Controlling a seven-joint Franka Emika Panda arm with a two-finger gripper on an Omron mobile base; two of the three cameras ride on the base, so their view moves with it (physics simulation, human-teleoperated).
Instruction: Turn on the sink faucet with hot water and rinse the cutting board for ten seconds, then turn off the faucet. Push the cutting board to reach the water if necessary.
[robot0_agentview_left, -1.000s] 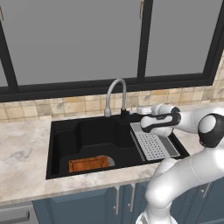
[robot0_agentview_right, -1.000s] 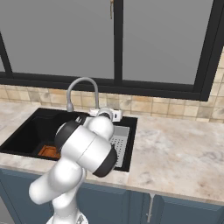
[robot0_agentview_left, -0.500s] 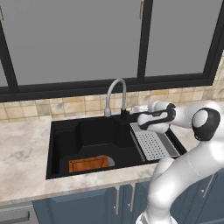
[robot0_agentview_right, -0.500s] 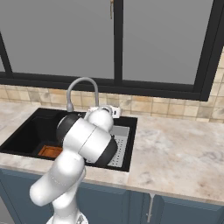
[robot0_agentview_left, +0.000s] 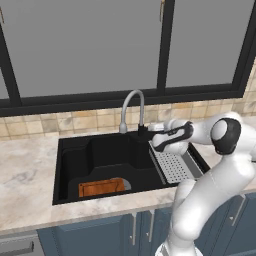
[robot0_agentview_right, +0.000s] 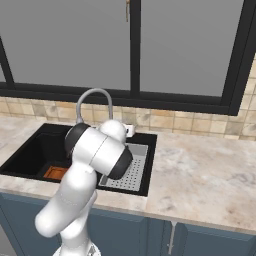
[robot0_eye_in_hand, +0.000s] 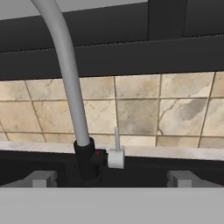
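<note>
In the right base view our own arm hides the hand (robot0_agentview_left: 150, 131) and part of the cutting board (robot0_agentview_left: 101, 187), which lies at the sink's (robot0_agentview_left: 70, 160) front. Our fingers (robot0_eye_in_hand: 40, 178) stand apart before the faucet (robot0_eye_in_hand: 70, 87) base and handle (robot0_eye_in_hand: 116, 154). We read no writing.

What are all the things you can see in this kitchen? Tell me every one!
sink faucet: one, grey curved spout on a black base, behind the basin.
faucet handle: one, small, pale, beside the base.
sink: one, black, set in the counter.
cutting board: one, orange-brown, flat on the sink floor at the front.
drainer tray: one, grey with holes, at the sink's right side.
counter: one, pale marble.
wall tiles: beige, behind the sink.
windows: grey panes, black frames.
cabinets: blue, below.
gripper: one, fingertips facing the faucet base.
</note>
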